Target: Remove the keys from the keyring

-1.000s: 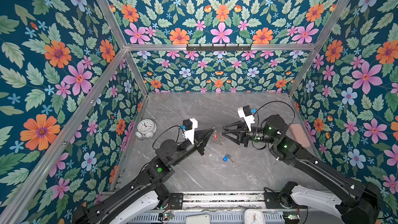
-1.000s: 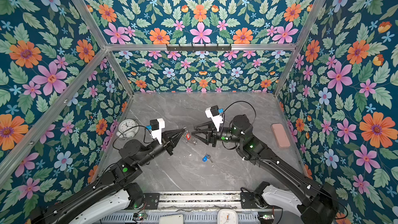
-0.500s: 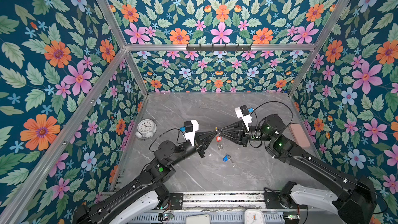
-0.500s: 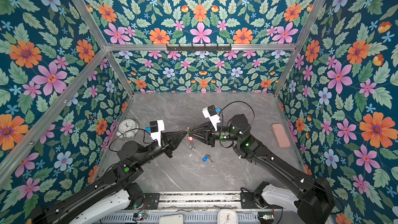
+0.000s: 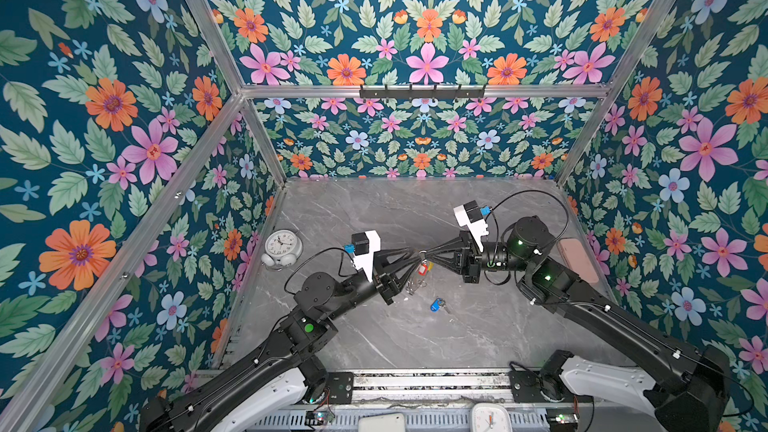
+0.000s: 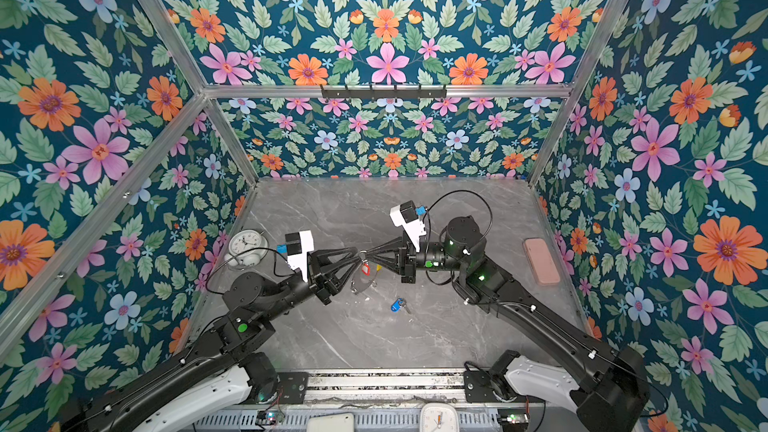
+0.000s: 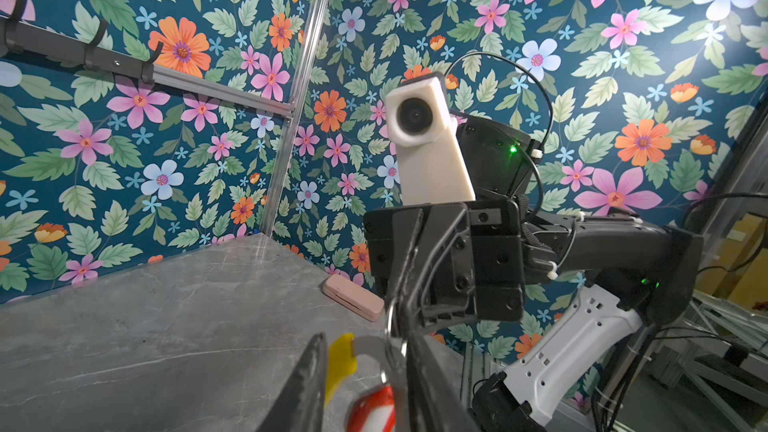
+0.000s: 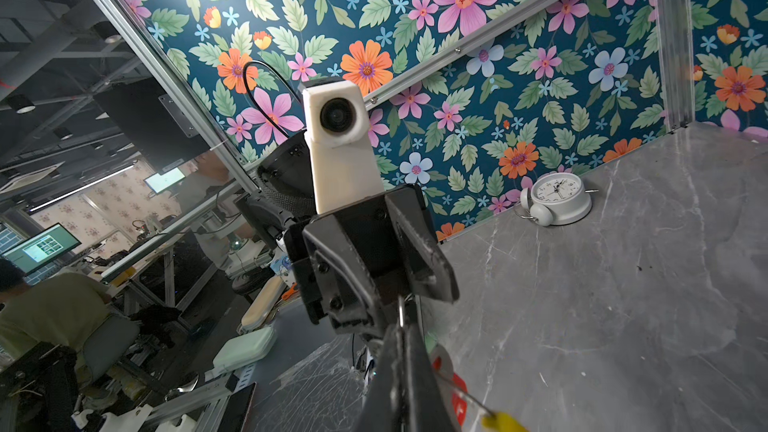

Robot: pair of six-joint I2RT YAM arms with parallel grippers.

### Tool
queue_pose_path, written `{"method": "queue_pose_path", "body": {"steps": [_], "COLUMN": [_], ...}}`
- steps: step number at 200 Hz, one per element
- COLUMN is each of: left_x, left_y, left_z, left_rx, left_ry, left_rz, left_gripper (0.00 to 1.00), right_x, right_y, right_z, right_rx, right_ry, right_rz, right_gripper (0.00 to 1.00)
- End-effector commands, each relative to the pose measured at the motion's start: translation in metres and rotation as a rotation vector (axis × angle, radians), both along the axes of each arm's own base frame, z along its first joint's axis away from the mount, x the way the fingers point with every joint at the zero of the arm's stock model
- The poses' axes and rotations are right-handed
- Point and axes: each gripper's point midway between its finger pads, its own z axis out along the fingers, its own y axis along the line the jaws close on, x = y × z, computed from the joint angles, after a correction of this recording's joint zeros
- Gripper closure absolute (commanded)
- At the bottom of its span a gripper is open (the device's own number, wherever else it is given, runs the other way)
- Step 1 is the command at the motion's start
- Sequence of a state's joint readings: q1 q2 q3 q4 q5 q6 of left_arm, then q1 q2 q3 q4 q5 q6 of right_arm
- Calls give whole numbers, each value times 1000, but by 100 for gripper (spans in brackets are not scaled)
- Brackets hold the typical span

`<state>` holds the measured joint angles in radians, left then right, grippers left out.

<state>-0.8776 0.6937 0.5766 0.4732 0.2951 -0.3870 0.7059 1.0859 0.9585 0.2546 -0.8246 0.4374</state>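
Both grippers meet above the middle of the table. My right gripper [image 5: 426,252] [image 8: 401,332] is shut on a small silver split ring [image 7: 392,326]. My left gripper [image 5: 415,253] [image 7: 365,340] stands open, and the keyring's grey hoop [image 7: 370,344] with its yellow sleeve [image 7: 340,361] passes between its fingers. The red-tagged key [image 5: 422,270] [image 7: 372,409] hangs just below the fingertips. More of the keyring [image 6: 361,284] dangles under the left gripper. The blue-tagged key [image 5: 435,305] [image 6: 397,305] lies loose on the table, nearer the front.
A round white alarm clock [image 5: 282,247] stands by the left wall. A flat pink case [image 5: 575,257] lies by the right wall. A black hook rail [image 5: 422,91] runs along the back wall, high up.
My right gripper reached left to the left gripper's tips and shut on the split ring. The left jaws, shut before, have parted.
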Motion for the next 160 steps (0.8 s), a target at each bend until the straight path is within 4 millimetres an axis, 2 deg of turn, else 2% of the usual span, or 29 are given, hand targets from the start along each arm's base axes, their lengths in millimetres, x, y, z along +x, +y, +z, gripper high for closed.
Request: {"method": "queue_pose_path", "body": {"steps": [1, 19, 52, 91, 123, 160], "left_x": [-1, -4, -15, -17, -19, -23], "left_y": [9, 9, -11, -22, -24, -20], "left_z": [3, 1, -8, -17, -19, -25], "left_rx": [3, 50, 152, 239, 280, 295], "left_ry": [14, 28, 78, 125, 142, 161], "left_rz": [27, 15, -115, -174, -207, -247], "left_gripper": [61, 63, 64, 65, 72, 70], "right_x": [3, 0, -2, -10, -11, -10], "right_y": [-4, -7, -14, -9, -8, -10], "right_z": [-18, -24, -40, -54, -52, -48], "right_rx": [-123, -205, -369, -545, -582, -580], "right_ry": [27, 42, 35, -23, -52, -74], "right_rz": [-40, -39, -60, -59, -59, -70], "right_gripper": [100, 100, 100, 100, 100, 100]}}
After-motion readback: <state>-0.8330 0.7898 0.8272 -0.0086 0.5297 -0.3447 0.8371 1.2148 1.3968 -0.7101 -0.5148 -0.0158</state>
